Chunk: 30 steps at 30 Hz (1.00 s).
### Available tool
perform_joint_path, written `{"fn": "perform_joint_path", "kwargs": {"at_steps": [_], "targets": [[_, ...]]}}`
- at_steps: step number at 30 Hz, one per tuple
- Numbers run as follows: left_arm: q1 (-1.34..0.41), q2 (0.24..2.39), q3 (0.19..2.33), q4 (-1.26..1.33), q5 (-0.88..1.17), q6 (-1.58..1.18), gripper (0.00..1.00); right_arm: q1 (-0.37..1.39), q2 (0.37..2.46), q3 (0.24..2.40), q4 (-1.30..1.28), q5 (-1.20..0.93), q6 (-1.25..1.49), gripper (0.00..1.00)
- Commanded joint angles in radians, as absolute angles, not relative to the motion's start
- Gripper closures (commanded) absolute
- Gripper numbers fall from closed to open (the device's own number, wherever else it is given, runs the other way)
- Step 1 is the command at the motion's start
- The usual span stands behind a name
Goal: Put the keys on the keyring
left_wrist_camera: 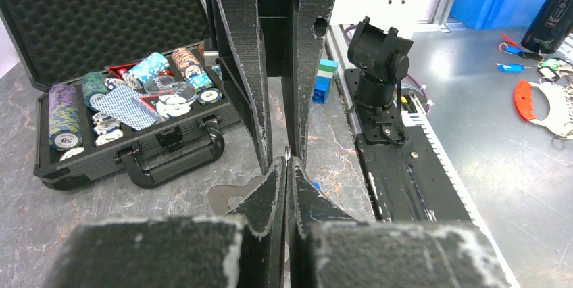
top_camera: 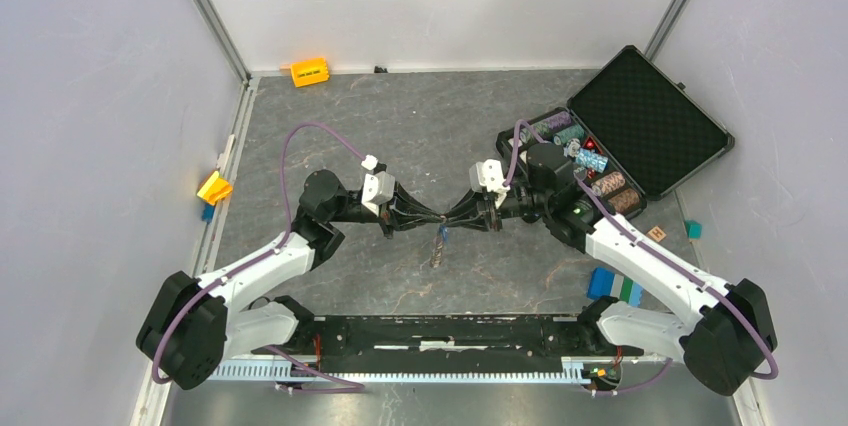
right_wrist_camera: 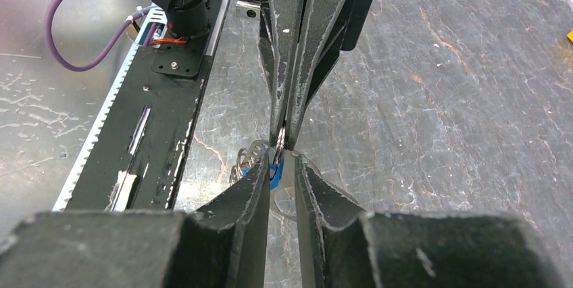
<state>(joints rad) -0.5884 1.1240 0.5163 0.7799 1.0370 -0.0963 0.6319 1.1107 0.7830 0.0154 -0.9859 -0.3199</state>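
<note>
1. In the top view the two arms meet tip to tip at the middle of the table [top_camera: 400, 126]. The meeting point is small and dark there, so neither grip can be read from above.
2. The left gripper [left_wrist_camera: 286, 166] has its fingers pressed flat together. They are clamped on a thin glint of metal, the keyring [right_wrist_camera: 281, 138]. Only that sliver shows at the fingertips, and the rest of the ring is covered.
3. The right gripper [right_wrist_camera: 282, 166] has its fingers a little apart, with a narrow gap between them just under the left gripper's tips. Something flat and grey sits in the gap. Whether the fingers pinch it cannot be told.
4. The keys [top_camera: 438, 248] hang just below the meeting point, at the centre of the top view. In the right wrist view they peek out left of the fingers, mostly hidden, beside a blue tag [right_wrist_camera: 273, 174].
5. How many keys there are, and whether any is on the ring, cannot be made out.
6. An open case [top_camera: 640, 116] lies at the upper right of the top view, with the right arm partly covering it. The left wrist view shows poker chips [left_wrist_camera: 64, 115] in it.
</note>
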Motion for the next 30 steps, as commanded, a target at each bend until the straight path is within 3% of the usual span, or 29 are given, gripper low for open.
{"fn": "perform_joint_path", "kwargs": {"at_steps": [1,19,25,30], "targets": [[-0.588,1.118,0.512,0.833,1.025,-0.126,0.98,0.628,1.112,0.778,0.059,-0.994,-0.300,0.75],[-0.588,1.119,0.514,0.845,1.029,-0.133,0.98,0.629,1.115,0.768,0.086,-0.996,-0.275,0.83],[-0.588,1.122,0.514,0.851,1.032,-0.130,0.98,0.628,1.103,0.767,0.083,-0.978,-0.290,0.98],[-0.588,1.112,0.523,0.798,1.044,-0.072,0.97,0.630,1.087,0.807,-0.027,-0.931,-0.383,1.00]]}}
